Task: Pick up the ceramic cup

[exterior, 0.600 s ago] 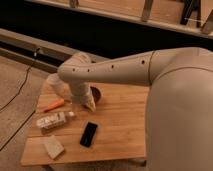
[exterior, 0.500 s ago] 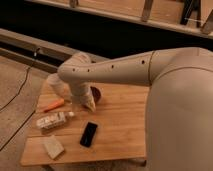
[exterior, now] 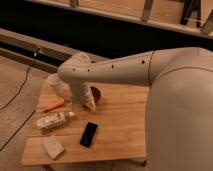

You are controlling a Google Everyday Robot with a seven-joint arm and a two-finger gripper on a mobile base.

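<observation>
Wooden table [exterior: 125, 125], tool [exterior: 90, 104] beside dark bowl [exterior: 96, 93], ceramic cup [exterior: 51, 80] behind arm [exterior: 110, 70], phone [exterior: 89, 134]

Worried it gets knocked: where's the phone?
Camera view: phone lies near the table's front edge, right of the bottle; the claw hangs behind it, by the bowl.

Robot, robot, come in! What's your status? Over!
Gripper well above the table, beside dark bowl. Ceramic cup back left, not held. Arm bends between them.
</observation>
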